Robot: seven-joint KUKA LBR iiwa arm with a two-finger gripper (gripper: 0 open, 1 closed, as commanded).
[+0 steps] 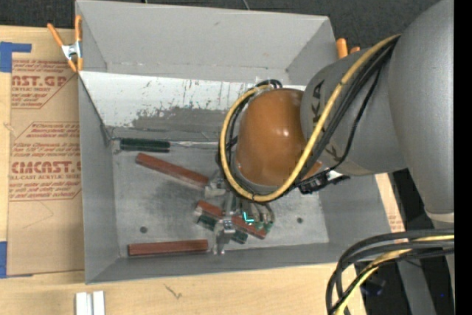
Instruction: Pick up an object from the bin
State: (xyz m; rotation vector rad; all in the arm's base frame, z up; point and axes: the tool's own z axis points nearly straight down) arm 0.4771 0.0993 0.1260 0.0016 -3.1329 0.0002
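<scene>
My gripper [234, 222] is low over the bin floor near the front, right of the middle, mostly hidden under the arm's orange dome. A small reddish-brown piece [209, 209] lies right at its left side, touching or nearly touching it. A green thing [259, 229] shows at its lower right edge. A long reddish-brown stick [171, 170] lies slanted just up and left of the gripper. Another reddish-brown stick [168, 248] lies flat along the front wall, its right end close to the gripper.
A dark green stick [145, 145] lies along the foot of the back wall at the left. The arm and its cables cover the bin's right half. The front wall is close below the gripper.
</scene>
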